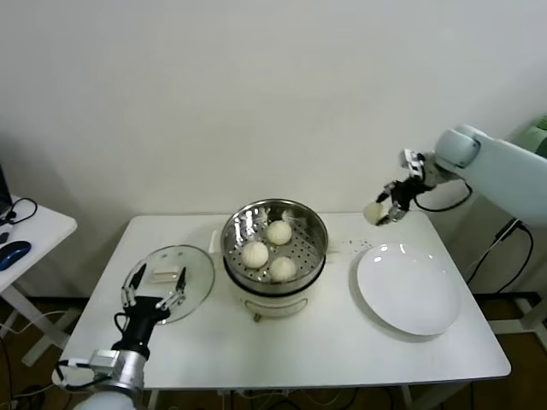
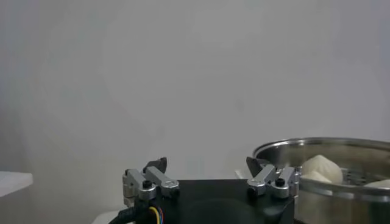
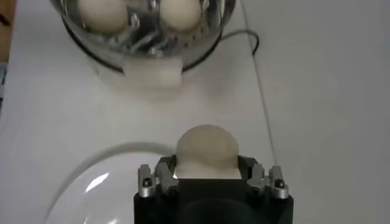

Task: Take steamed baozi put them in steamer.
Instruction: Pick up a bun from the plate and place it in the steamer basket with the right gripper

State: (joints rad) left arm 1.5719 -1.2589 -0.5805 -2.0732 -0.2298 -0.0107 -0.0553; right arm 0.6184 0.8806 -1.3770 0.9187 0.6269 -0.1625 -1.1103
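Observation:
The steel steamer [image 1: 316, 237] stands mid-table on its cream pot base and holds three cream-white baozi [image 1: 255, 254], [image 1: 279, 231], [image 1: 283, 268]. My right gripper [image 1: 383, 210] is shut on the fourth baozi [image 1: 373, 211] and holds it in the air above the table's far right, beyond the plate. In the right wrist view the baozi [image 3: 206, 150] sits between the fingers, with the steamer [image 3: 146, 45] farther off. My left gripper [image 1: 155, 287] is open and empty, over the glass lid at the left. The left wrist view shows the steamer [image 2: 329, 149] beside it.
A round glass lid [image 1: 198, 275] lies left of the steamer. A bare white plate [image 1: 408, 290] lies right of it, also in the right wrist view [image 3: 91, 189]. A side table with a blue mouse [image 1: 13, 252] stands at far left.

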